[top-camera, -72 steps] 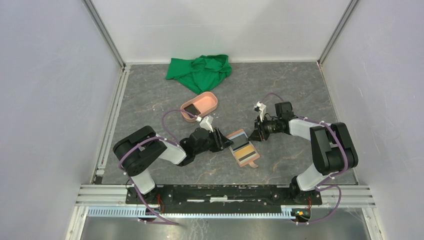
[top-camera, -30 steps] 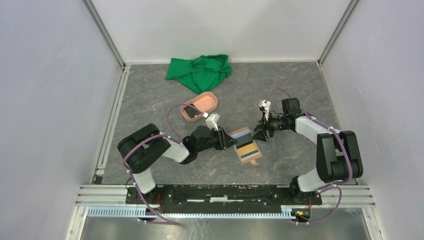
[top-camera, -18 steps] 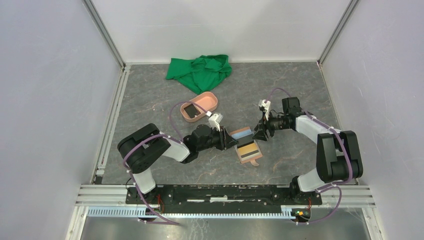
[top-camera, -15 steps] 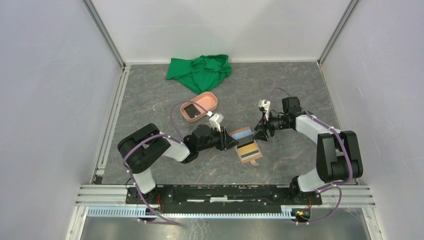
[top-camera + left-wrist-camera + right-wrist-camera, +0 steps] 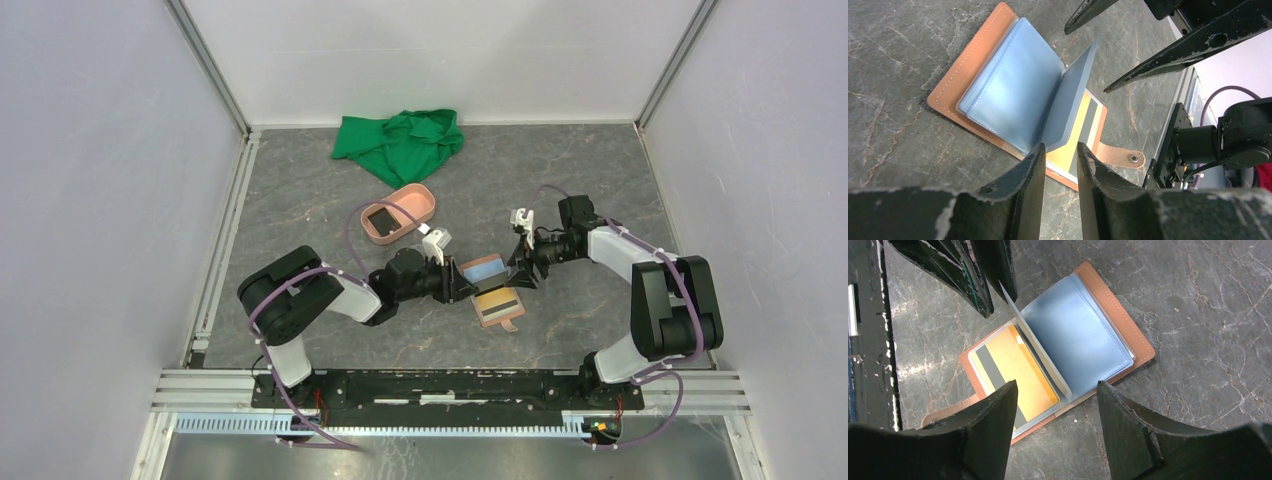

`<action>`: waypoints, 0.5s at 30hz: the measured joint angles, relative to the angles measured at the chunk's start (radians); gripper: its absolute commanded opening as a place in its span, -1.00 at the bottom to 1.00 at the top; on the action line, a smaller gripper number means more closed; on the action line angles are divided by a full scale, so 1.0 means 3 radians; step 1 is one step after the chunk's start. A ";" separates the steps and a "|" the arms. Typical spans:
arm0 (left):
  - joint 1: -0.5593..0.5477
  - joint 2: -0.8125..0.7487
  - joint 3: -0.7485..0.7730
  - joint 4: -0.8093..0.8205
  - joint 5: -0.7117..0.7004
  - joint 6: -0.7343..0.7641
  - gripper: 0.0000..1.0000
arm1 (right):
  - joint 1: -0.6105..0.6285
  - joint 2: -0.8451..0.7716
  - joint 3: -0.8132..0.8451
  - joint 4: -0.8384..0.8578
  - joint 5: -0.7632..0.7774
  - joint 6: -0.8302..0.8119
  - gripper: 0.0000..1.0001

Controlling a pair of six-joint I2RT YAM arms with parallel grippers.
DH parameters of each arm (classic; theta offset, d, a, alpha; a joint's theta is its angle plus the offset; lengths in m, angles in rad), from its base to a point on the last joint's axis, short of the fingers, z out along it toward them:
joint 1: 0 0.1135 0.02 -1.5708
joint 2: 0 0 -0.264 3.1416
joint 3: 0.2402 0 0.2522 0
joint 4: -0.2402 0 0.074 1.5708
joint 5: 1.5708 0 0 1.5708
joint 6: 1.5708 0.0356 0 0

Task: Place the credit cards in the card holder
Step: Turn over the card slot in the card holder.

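The tan card holder (image 5: 486, 268) lies open on the grey tabletop, its blue clear sleeves (image 5: 1008, 85) showing. One sleeve leaf (image 5: 1033, 340) stands upright above the spine. A yellow credit card (image 5: 1008, 365) with a grey stripe sits in the pocket under it. My left gripper (image 5: 1060, 150) is low at the holder's left edge, open by a narrow gap, with the raised leaf leaning by one fingertip (image 5: 1040, 150). My right gripper (image 5: 1057, 390) hovers open and empty over the holder's right side. Another dark card (image 5: 381, 218) lies in the pink tray.
The salmon-pink oval tray (image 5: 425, 200) stands behind the left gripper. A crumpled green cloth (image 5: 400, 140) lies at the back. White walls and metal rails close in the table on three sides.
The right gripper has come a little closer to the holder and its jaws have widened a lot. The left gripper has crept right against the holder's edge, its gap narrower.
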 measured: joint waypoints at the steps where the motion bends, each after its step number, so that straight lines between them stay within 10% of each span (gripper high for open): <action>1: 0.0000 0.0000 0.0000 0.0000 0.0014 0.0005 -0.28 | 0.0022 0.0000 0.0000 -0.0008 0.0015 -0.0037 0.30; 15: 0.0000 -0.0139 -0.0121 0.0006 0.0079 0.0036 0.03 | 0.0172 -0.0223 -0.0057 -0.0066 0.0319 -0.0468 0.17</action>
